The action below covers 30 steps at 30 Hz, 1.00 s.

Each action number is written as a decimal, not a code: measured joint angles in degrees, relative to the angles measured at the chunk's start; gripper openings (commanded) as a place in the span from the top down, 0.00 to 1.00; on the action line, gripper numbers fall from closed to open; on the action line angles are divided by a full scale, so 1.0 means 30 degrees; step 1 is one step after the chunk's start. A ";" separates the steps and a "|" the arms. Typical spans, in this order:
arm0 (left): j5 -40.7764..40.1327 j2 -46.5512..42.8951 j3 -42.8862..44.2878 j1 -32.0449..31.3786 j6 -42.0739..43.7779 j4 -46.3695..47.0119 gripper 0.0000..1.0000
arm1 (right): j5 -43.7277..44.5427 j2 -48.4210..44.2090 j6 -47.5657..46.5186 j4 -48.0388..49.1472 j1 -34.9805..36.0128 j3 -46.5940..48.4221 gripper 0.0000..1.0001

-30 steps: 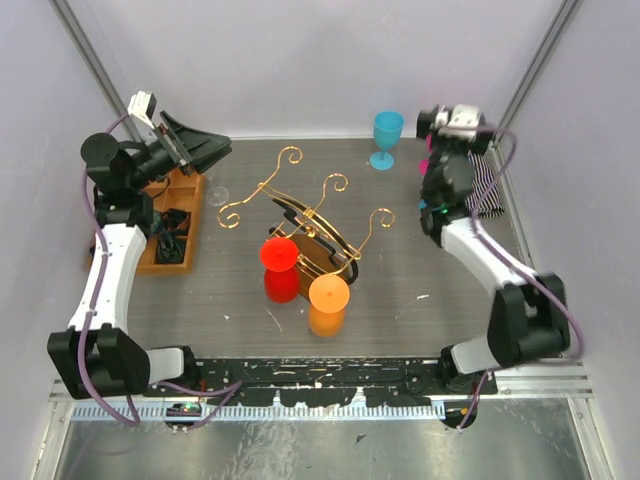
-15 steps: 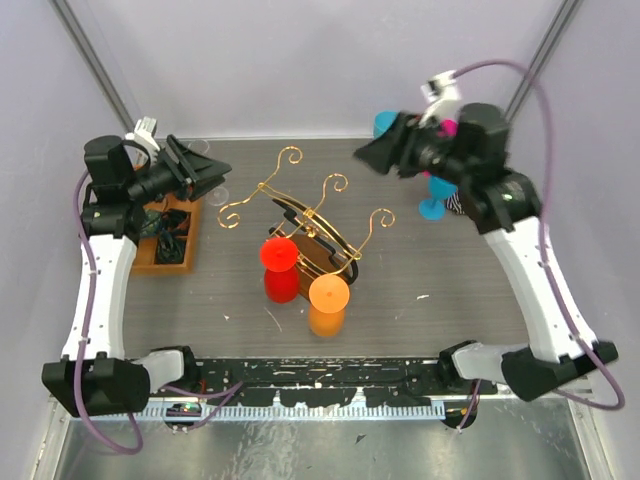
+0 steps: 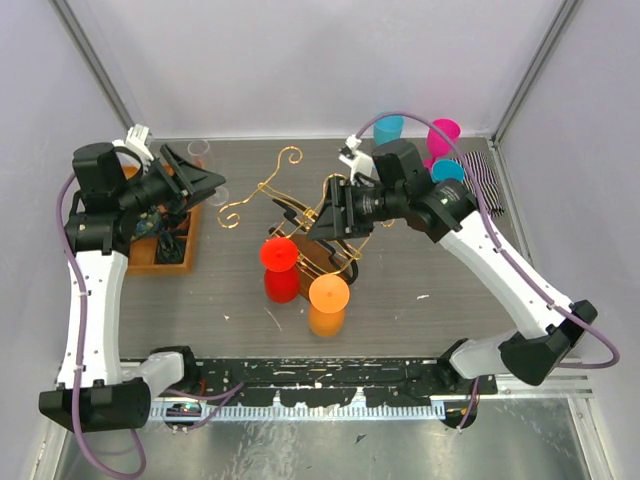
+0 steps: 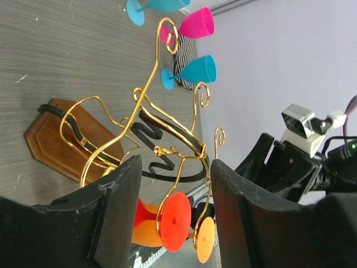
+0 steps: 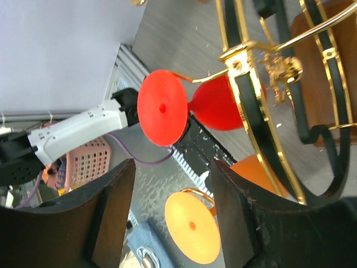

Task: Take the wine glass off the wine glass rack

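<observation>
The wine glass rack (image 3: 300, 215), gold wire scrolls on a dark brown wooden base (image 3: 320, 258), stands mid-table. A red wine glass (image 3: 279, 255) and an orange wine glass (image 3: 329, 293) hang upside down from its near side. My right gripper (image 3: 333, 215) is open and empty, right over the rack's middle. Its wrist view shows the red glass (image 5: 162, 106) and the orange glass's foot (image 5: 192, 226) between the fingers (image 5: 111, 212). My left gripper (image 3: 207, 180) is open and empty, left of the rack and pointing at it. Its view shows the rack (image 4: 139, 128) and both feet (image 4: 177, 220).
Two blue glasses (image 3: 389, 128) (image 3: 447, 170) and a pink one (image 3: 443, 135) stand at the back right by a striped cloth (image 3: 487, 185). An orange compartment tray (image 3: 168, 240) lies at the left, with a clear glass (image 3: 200, 150) beside it.
My right arm has swung from the back right corner to over the rack's middle. My left gripper has turned and shifted a little toward the front.
</observation>
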 measured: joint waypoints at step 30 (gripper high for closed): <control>-0.1530 -0.1574 -0.1916 0.0000 -0.0248 0.0525 0.40 | -0.0925 0.2645 0.0925 0.2652 0.2157 -0.1064 0.47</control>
